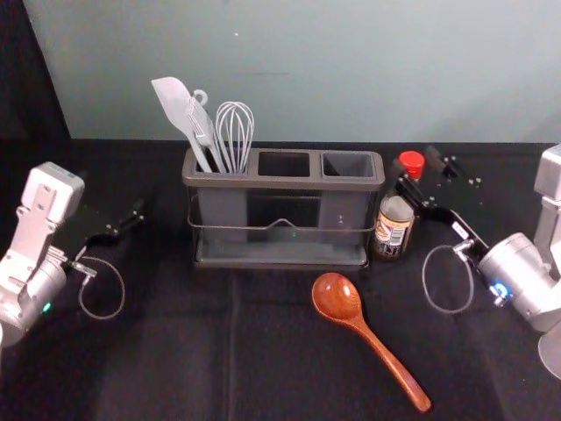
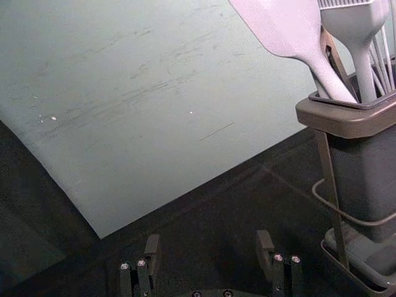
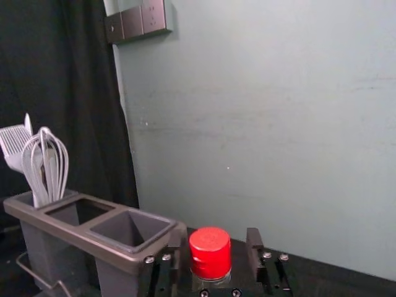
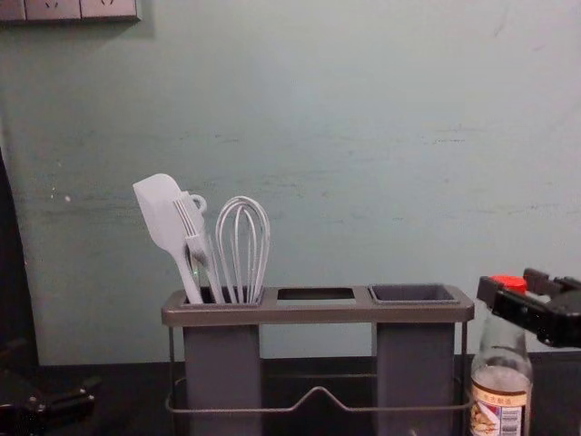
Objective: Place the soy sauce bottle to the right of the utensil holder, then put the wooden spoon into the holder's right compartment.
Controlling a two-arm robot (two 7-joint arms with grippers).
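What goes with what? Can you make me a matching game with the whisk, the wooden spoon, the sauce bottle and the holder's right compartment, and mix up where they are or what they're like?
Column 1
1. Whisk
2. Wooden spoon
3. Soy sauce bottle
4. Right compartment

Column 2
A. Lying on the table in front of the utensil holder
B. Empty
C. Head up in the left compartment
D. Upright, with a red cap

Right pairs: 1-C, 2-A, 3-D, 4-B
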